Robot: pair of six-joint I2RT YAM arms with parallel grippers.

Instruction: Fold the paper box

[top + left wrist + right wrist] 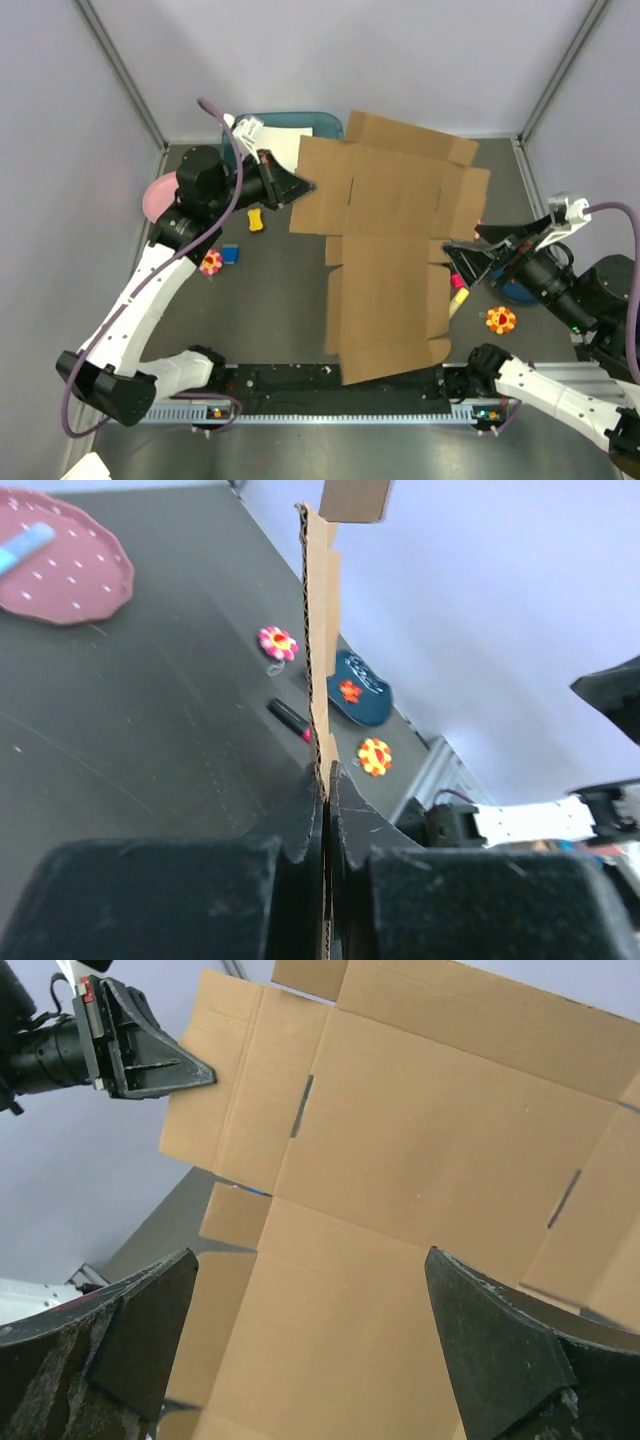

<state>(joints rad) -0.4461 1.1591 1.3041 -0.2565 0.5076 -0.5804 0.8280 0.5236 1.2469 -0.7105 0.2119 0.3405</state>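
Left gripper (pixel 324 780) is clamped on the left flap edge of the box (pixel 385 250), apparently holding the flat sheet up off the table (pixel 270 300). Its long axis runs away from the bases. Beside its right edge the right gripper (pixel 455 250) gapes wide, holding nothing.

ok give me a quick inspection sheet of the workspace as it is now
surface: dark grey table top
job's things: paper box unfolded, spread wide across the middle
clutter: pink plate, teal bin, yellow toy, blue block, flower toys, marker, blue dish
grippers: left fingers shut on the box's left edge; right fingers open by its right side
cables: purple cable on each arm
surroundings: pale walls, metal frame posts
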